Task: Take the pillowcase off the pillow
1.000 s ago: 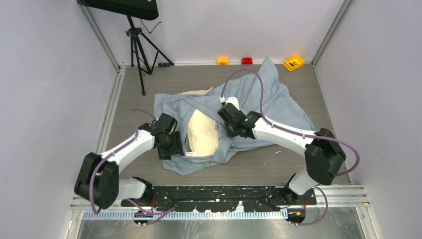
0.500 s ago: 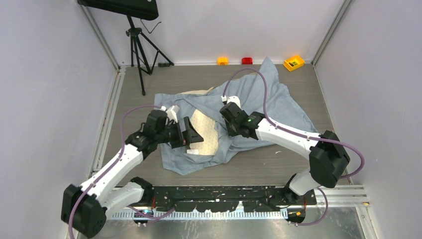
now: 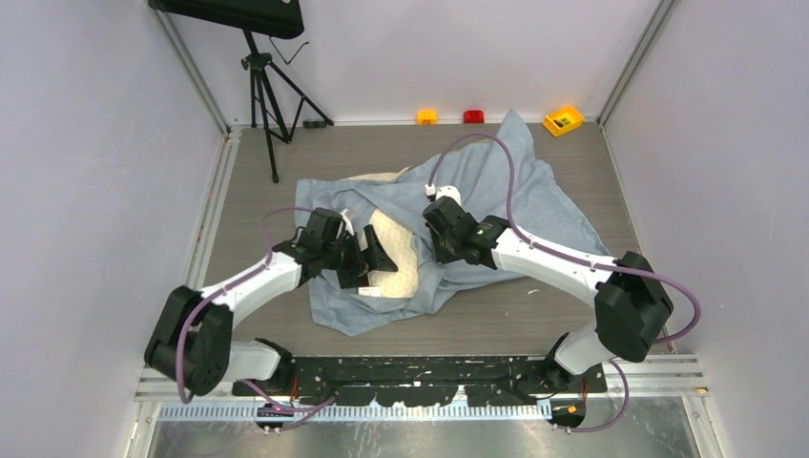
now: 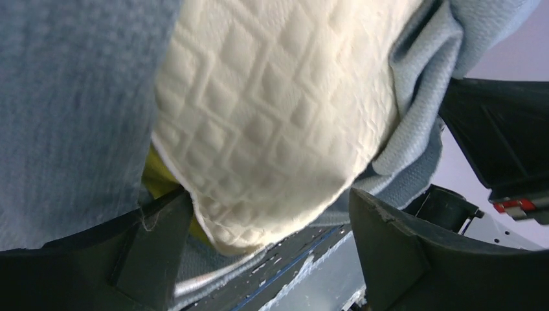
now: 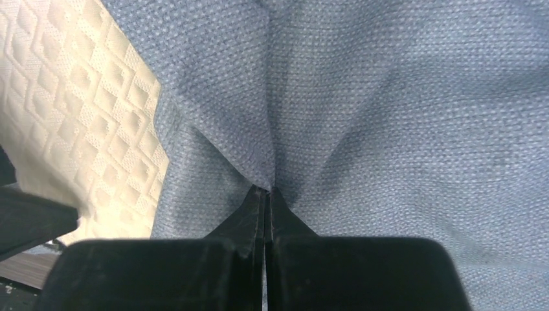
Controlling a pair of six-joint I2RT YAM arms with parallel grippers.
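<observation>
The grey-blue pillowcase (image 3: 506, 196) lies wrinkled across the middle of the table. The cream quilted pillow (image 3: 396, 253) shows through its opening. My left gripper (image 3: 370, 260) is open over the pillow's near left part. In the left wrist view a rounded pillow (image 4: 272, 116) corner with yellow piping (image 4: 158, 178) sits between the wide-apart fingers (image 4: 401, 253), and pillowcase (image 4: 65, 116) fabric lies on both sides. My right gripper (image 3: 437, 246) is shut on a pinched fold of the pillowcase (image 5: 388, 116) just right of the bare pillow (image 5: 78, 116); its fingertips (image 5: 265, 197) meet in the fabric.
A black tripod (image 3: 262, 86) stands at the back left. Small orange (image 3: 426, 116), red (image 3: 473, 116) and yellow (image 3: 563, 120) items sit along the back edge. Plain walls close both sides. The arms' mounting rail (image 3: 429, 377) runs along the near edge.
My left gripper opened wide, rose from the pillowcase's left edge and shifted right, then came down around the pillow's near corner. The right gripper kept its pinch and barely moved.
</observation>
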